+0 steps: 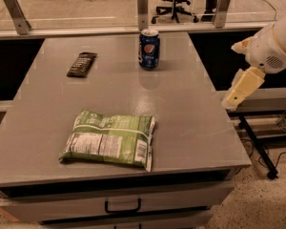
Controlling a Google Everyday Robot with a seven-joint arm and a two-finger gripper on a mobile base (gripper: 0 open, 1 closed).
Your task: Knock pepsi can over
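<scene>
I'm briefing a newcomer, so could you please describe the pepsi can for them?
On the grey table, look to its far edge, where the pepsi can stands upright. It is the only blue cylinder; the dark bar wrapper and green snack bag lie flat. The gripper hangs beyond the table's right side.

pepsi can (149, 50) — round pepsi logo | green bag (109, 140), dark wrapper (82, 64) — print unreadable

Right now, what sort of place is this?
Likely an office or lab: gray drawer table, office chair beyond glass, upright pepsi can. The gripper hangs off the table's right side.
</scene>
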